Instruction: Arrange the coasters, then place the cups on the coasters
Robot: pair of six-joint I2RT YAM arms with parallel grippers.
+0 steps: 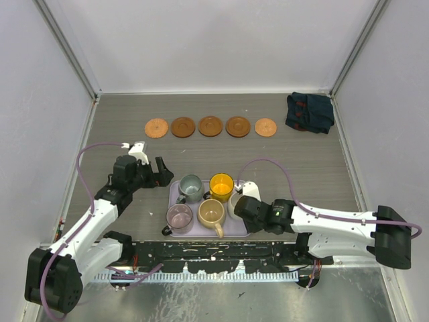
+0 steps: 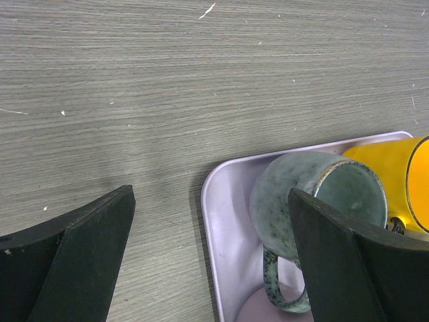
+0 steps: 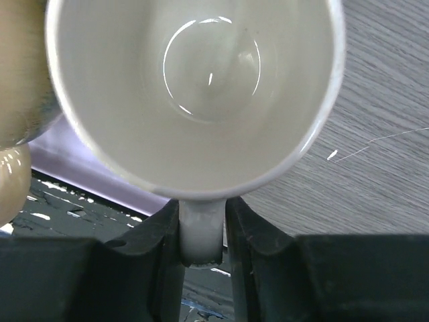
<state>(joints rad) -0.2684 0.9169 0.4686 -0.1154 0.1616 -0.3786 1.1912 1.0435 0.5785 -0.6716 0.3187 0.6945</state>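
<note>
Top external view: grey wood-grain table (image 1: pixel 301 168) fills the middle of the frame, with both arms reaching in from the bottom edge. The left gripper (image 1: pixel 153 172) sits left of centre with its fingers wide apart and nothing between them. In the left wrist view the left gripper (image 2: pixel 211 201) hangs over the corner of the tray (image 2: pixel 208 194), and the grey-green cup (image 2: pixel 315 201) lies in front of its right finger. The right gripper (image 1: pixel 236 205) is at the right edge of the lavender tray (image 1: pixel 173 194), low centre.

In the right wrist view the right gripper (image 3: pixel 202 218) is opening around the handle of the cream white cup (image 3: pixel 201 87), one finger on each side and a slim gap at the right one. Can't tell if the cup is lifted. The cream white cup (image 1: pixel 234 198) is mostly hidden under the gripper in the top view.

A dark crumpled cloth (image 1: pixel 310 113) lies at upper right.

The other cups are upright on the tray. The grey-green cup (image 1: pixel 190 185) and yellow cup (image 1: pixel 221 184) are in the back row. The pinkish-purple cup (image 1: pixel 179 216) and tan cup (image 1: pixel 211 212) are in the front row.

Five coasters (image 1: pixel 210 126) form a straight row across upper centre, just beside each other. All are bare and well apart from the tray.
</note>
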